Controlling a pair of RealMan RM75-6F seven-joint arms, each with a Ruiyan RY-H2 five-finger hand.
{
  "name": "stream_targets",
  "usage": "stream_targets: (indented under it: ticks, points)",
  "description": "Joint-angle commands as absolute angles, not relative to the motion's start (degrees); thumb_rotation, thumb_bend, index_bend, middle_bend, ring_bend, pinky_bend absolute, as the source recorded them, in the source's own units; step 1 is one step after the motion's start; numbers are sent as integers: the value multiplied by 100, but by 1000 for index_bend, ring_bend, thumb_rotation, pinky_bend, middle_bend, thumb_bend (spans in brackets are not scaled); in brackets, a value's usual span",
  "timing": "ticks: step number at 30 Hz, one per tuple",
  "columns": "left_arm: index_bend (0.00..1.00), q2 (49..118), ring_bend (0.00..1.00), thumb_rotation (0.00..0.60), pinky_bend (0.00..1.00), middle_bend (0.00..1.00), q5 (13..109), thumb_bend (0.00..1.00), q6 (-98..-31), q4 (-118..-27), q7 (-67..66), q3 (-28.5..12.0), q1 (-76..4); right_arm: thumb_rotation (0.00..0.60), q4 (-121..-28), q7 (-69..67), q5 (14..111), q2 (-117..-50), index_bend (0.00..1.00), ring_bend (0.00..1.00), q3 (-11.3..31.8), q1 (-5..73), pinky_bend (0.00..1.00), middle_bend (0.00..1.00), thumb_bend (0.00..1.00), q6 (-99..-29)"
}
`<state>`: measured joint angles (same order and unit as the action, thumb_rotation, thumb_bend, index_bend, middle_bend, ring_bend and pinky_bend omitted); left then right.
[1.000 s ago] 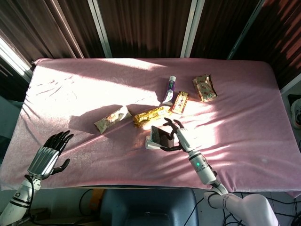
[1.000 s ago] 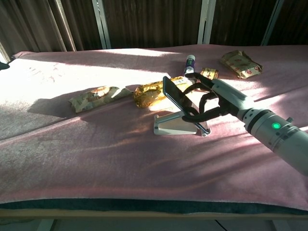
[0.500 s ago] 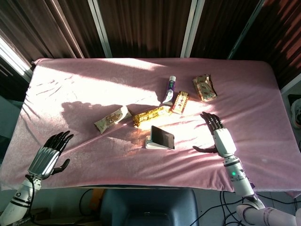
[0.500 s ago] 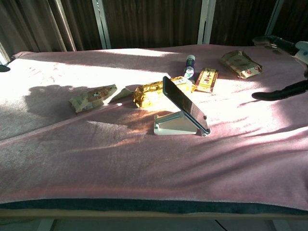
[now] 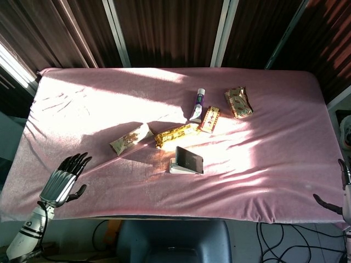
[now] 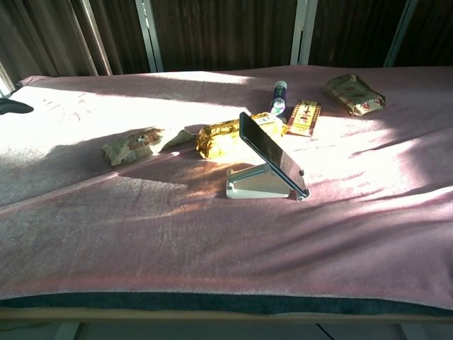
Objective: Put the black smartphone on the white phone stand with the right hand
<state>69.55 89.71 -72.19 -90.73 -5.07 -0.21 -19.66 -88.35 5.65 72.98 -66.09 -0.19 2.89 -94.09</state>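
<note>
black phone leaning tilted on white stand at frame centre, long axis sloping down toward the right. right hand barely visible at right edge, well apart, empty, finger pose unclear. left hand lower left, open, empty.

Open cloth right of stand; snack packets just behind.

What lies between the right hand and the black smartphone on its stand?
Only bare pink tablecloth, shown in the head view: the right hand sits at the frame's right edge, well away from the black smartphone leaning on the white phone stand.
</note>
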Motion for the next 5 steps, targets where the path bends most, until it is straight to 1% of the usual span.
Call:
stream_targets:
  ticks: [1,5]
  points:
    - [0,6963,22,600,123,8,8985,357,-7244,-9072,-517,-21,-1965,600,-8933,791,7457,-6561,25,0,33,164,0,77,138,-9547]
    - [0,6970,15,600,122,3,9013,359,-7326,-9051,-502,-26,-1941,600,-8972,815,7532,-6533,25,0,45,130,0,67,138,-9446]
